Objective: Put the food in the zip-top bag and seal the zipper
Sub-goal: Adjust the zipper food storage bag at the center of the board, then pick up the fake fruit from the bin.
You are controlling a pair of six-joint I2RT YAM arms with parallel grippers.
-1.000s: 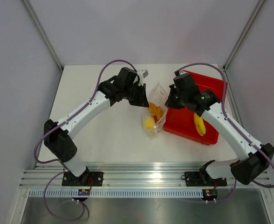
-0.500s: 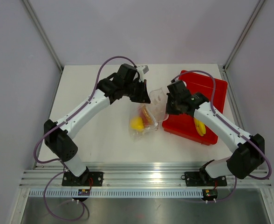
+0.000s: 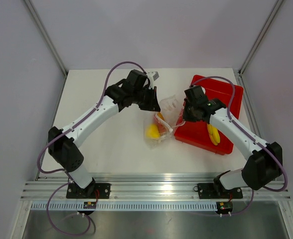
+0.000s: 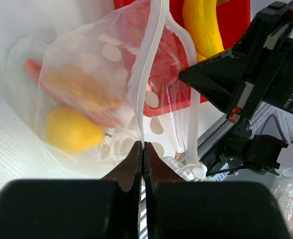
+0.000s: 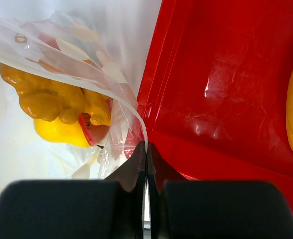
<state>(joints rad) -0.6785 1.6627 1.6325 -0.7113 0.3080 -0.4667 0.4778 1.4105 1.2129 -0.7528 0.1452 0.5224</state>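
Note:
The zip-top bag (image 3: pixel 162 121) hangs between my two grippers, just left of the red tray. Inside it lie a yellow lump (image 3: pixel 150 131), an orange knobbly piece (image 4: pixel 79 88) and a red watermelon slice (image 5: pixel 90 128). My left gripper (image 4: pixel 143 145) is shut on one lip of the zipper (image 4: pixel 154 59). My right gripper (image 5: pixel 146 147) is shut on the other lip at the tray's edge. The mouth gapes between the two lips. A yellow banana (image 3: pixel 214 133) lies in the tray, outside the bag.
The red tray (image 3: pixel 225 92) sits at the right of the white table, under my right arm. Grey walls and metal posts enclose the back and sides. A metal rail runs along the near edge.
The bag swung left with its food, then drifted slightly back right. My right gripper shifted lower and a little right, holding its lip. The left gripper barely moved.

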